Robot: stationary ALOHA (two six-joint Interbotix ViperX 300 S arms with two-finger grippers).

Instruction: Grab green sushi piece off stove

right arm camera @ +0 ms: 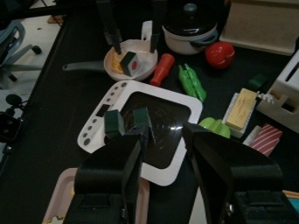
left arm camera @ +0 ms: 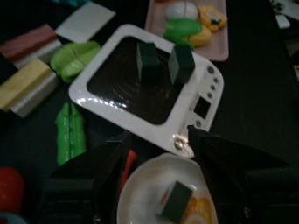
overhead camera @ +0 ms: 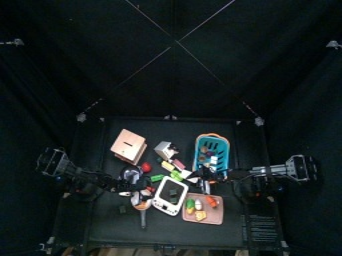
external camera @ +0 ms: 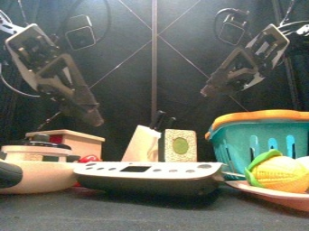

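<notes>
A white toy stove [left arm camera: 111,112] with a black top lies in the middle of the table; it also shows in the top view [overhead camera: 168,196], front view [external camera: 145,174] and right wrist view [right arm camera: 100,144]. Two green sushi pieces stand side by side on it, one brighter [left arm camera: 181,61] and one darker [left arm camera: 149,57]; they also show in the right wrist view [right arm camera: 114,122]. In the front view one green sushi piece [external camera: 182,144] stands upright. My left gripper [left arm camera: 163,171] is open and empty, above the stove's edge. My right gripper [right arm camera: 176,175] is open and empty, above the stove's other side.
A pan [left arm camera: 146,188] with another sushi piece sits beside the stove under my left gripper. A pink tray [left arm camera: 216,39] of toy food, a teal basket [external camera: 248,149], a green cucumber [left arm camera: 70,131], a tomato [right arm camera: 219,52] and a wooden box [overhead camera: 130,145] crowd around.
</notes>
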